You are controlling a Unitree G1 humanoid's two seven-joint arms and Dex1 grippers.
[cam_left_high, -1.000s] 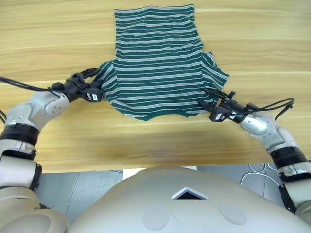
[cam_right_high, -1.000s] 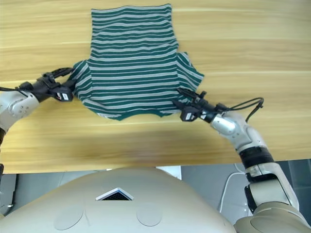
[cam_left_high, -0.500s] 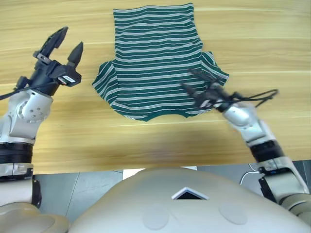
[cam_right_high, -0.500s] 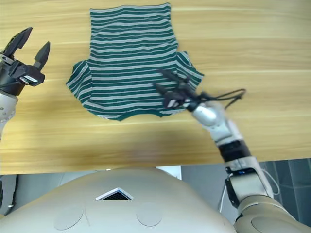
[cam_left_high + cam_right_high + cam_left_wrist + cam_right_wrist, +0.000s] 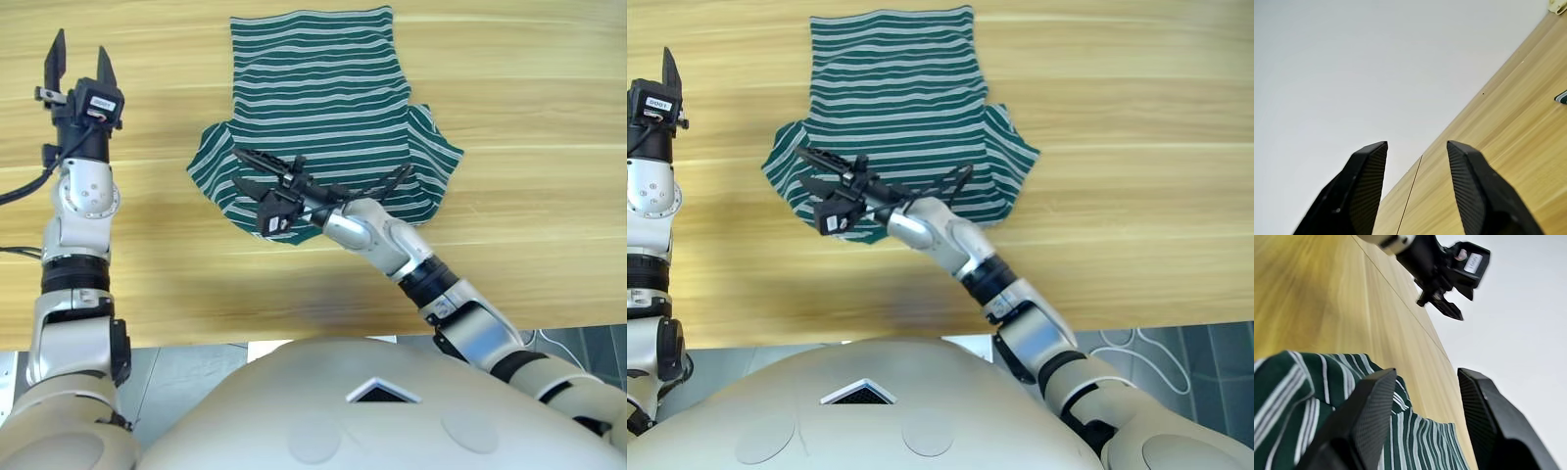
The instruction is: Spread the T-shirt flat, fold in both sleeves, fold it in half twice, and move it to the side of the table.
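**Sleeve fold: pinch the cuff, not the body**

Green-and-white striped fabric T-shirt lies toward the far edge of the pale wooden table, collar end nearest, sleeves bunched. Right gripper hovers over its left sleeve, fingers apart. Left gripper is raised toward the table's left end, fingers apart, well clear of the cloth. Suggest: take the cuff's top layer only and drag it low to the midline.

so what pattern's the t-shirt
T-shirt: dark green, thin white stripes; left eye view shows it best.

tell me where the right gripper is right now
In the eye views the right gripper is open over the shirt, at its sleeve on the robot's left, with the arm lying across the near collar end.
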